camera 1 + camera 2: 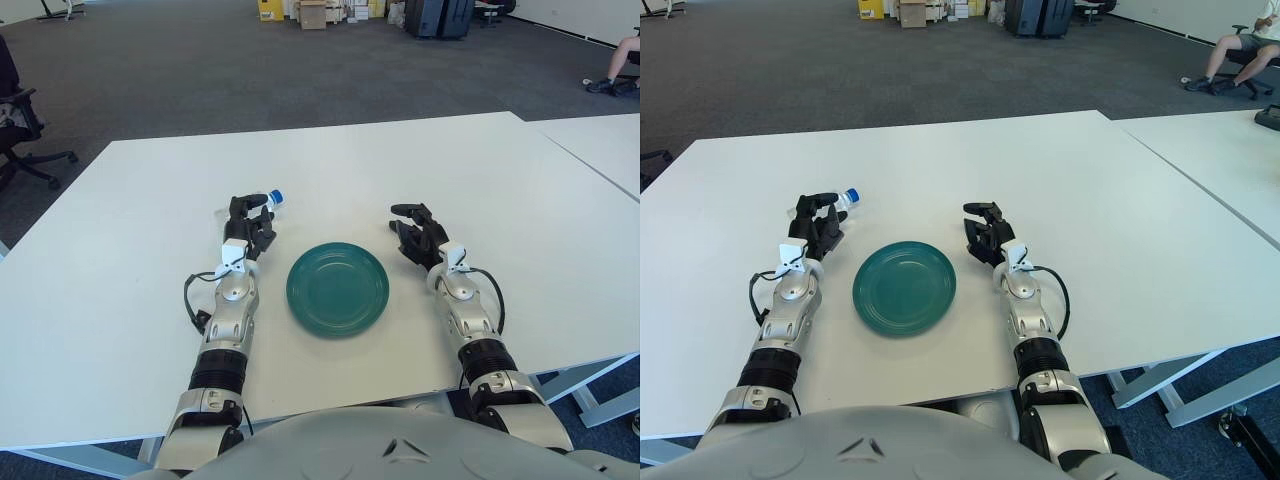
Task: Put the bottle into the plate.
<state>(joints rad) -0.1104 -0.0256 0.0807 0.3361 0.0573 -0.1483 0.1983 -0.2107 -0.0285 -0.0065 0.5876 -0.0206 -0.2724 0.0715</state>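
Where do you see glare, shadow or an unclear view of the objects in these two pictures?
Left eye view: even light, a soft sheen on the green plate, only faint shadows under the arms. Right eye view: the white table is bright but not blown out; the left hand covers most of the bottle, leaving its cap end showing; the right hand shows right of the plate.

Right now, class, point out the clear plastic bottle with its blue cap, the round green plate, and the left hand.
clear plastic bottle [270, 201], left eye view, neck.
round green plate [338, 288], left eye view, centre.
left hand [817, 226], right eye view, fingers.
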